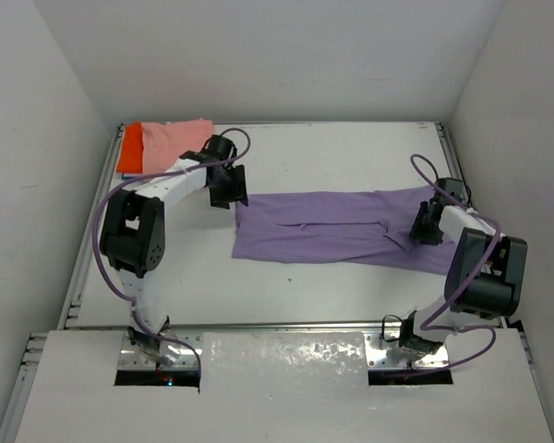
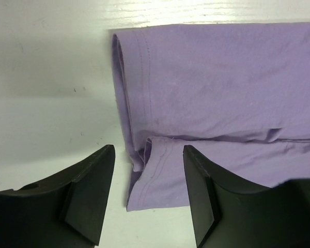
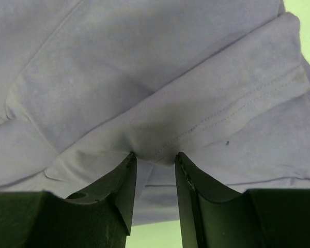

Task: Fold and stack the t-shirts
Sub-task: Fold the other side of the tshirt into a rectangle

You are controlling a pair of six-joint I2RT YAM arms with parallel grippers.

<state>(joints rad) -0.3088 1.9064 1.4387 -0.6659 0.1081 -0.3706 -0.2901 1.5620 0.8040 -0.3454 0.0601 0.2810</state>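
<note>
The lavender-purple t-shirt (image 1: pixel 332 226) lies in a long folded band across the middle of the table. My left gripper (image 1: pixel 229 189) hovers at its left end, open, its jaws straddling the hemmed corner (image 2: pixel 155 175) without touching it. My right gripper (image 1: pixel 425 224) is at the shirt's right end. Its jaws stand apart, and a hemmed fold of the lavender cloth (image 3: pixel 144 62) rests against the fingertips (image 3: pixel 130 160) with nothing pinched between them. The salmon-pink t-shirt (image 1: pixel 177 143) lies on the orange-red t-shirt (image 1: pixel 129 149) at the back left corner.
The white table (image 1: pixel 351 157) is boxed in by grey walls at the back and both sides. Metal rails (image 1: pixel 88 240) run along its left and right edges. Both arm bases sit at the near edge, with purple cables looping beside them.
</note>
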